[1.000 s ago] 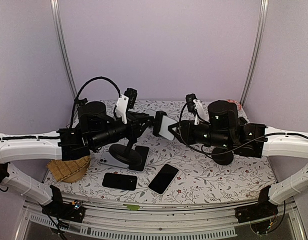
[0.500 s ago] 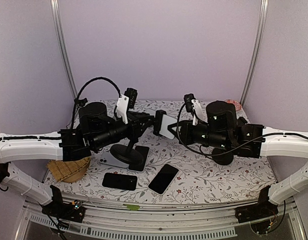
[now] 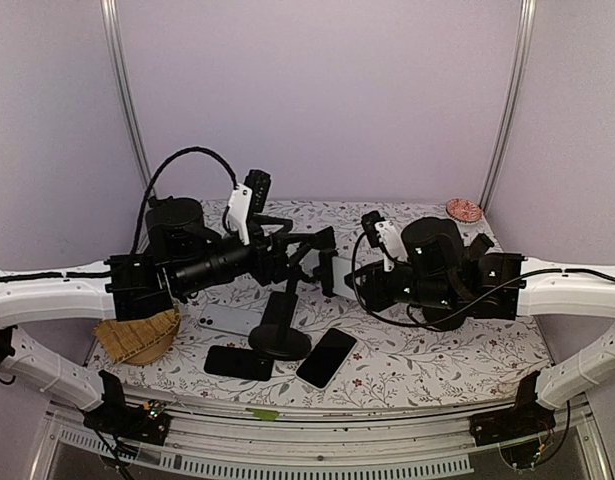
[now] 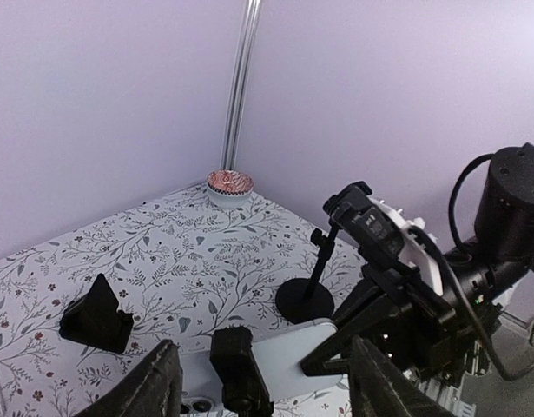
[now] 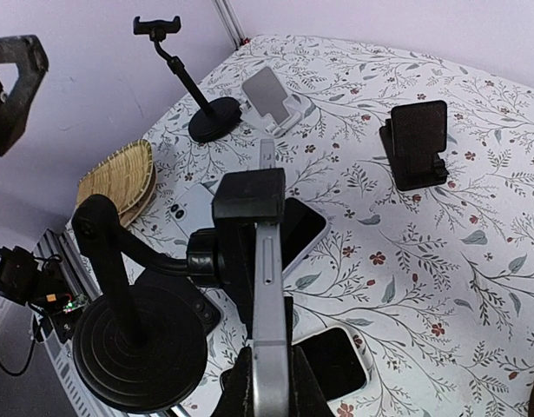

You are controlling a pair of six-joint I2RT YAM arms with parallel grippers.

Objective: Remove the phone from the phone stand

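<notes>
- The left gripper [image 4: 268, 379], clamped a second ago, now stands spread wide around the clamp head of the phone stand [image 3: 280, 341].
- The stand's round matte-black base has slid nearer.
- The right gripper [image 5: 267, 387] pinches the slim, pale phone [image 5: 268, 287] edge-on at that clamp.

Layout logged against phone stand [image 3: 280, 342].
Noted phone [image 5: 268, 278] in its clamp; woven basket [image 3: 137, 335] well left; flat handset [image 3: 227, 320] just left; second handset [image 3: 239, 362] front-left; third handset [image 3: 326, 357] front-right; small bowl [image 3: 464, 210] far behind-right.
</notes>
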